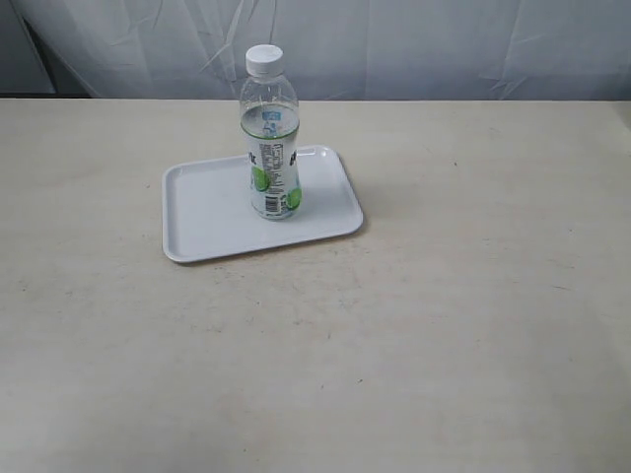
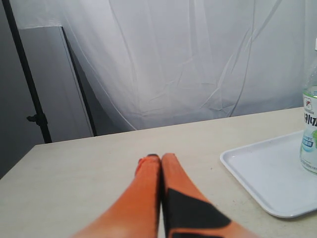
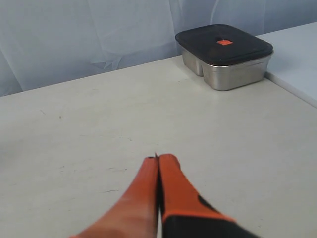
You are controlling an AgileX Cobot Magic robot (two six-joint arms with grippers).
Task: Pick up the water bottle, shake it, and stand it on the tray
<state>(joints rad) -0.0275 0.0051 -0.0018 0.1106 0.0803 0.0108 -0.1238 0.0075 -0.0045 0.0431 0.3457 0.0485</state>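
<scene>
Bottle stands upright on the tray, slightly three o'clock of centre — seemingly delivered, so left gripper and right gripper rest pressed together, empty

You have a pale beige counter filling the exterior view, matte, with faint scuffs and small dark specks. Along its 12 o'clock edge hangs a white, creased curtain. Toward 10 o'clock, a dark gap shows beside it.

The left wrist view shows you a thin black pole with a small clamp, upright next to a grey panel, both behind the counter.

The right wrist view shows you a shiny metal box with rounded corners, standing on the counter near the curtain. A black lid with a small orange mark covers it. A pale raised surface lies just beside the box.
</scene>
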